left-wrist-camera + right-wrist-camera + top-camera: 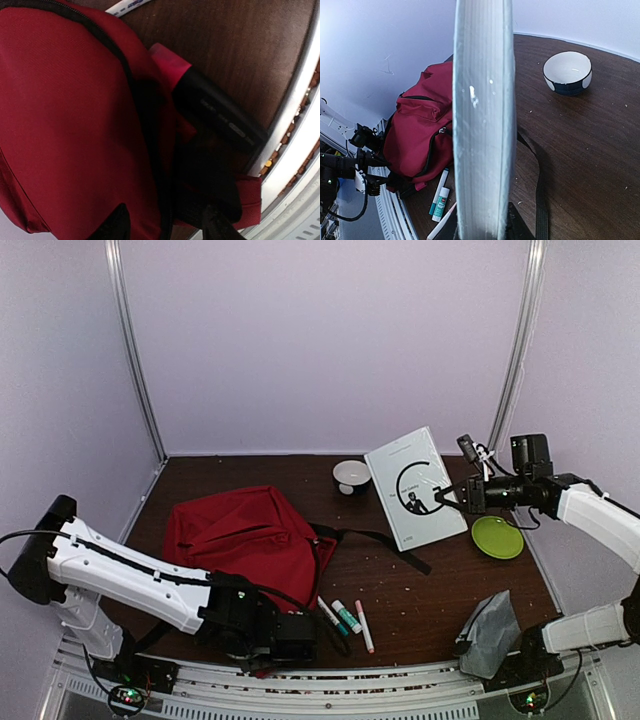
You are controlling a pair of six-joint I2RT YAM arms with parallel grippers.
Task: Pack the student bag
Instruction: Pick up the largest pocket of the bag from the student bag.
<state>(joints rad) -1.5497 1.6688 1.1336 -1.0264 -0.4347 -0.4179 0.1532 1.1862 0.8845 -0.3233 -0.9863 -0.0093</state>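
The step in hand was judged to be the loading of the white paperback book (415,487) into the student bag (250,535), which lay slumped on the left half of the table (440,590), its opening toward the near edge. The right gripper (450,500) was clamped on the book's side edge and held it clear of the table, well apart from the bag. The left gripper (165,227) sat low at the bag's near end, its fingers (114,226) apart on either side of the zip edge. They had not yet pinched the fabric. A pink-capped black marker (215,112) lay just beside that edge. The next move was judged to call for the left arm to lift the mouth open, after which the book could be carried across and slid in edge first.
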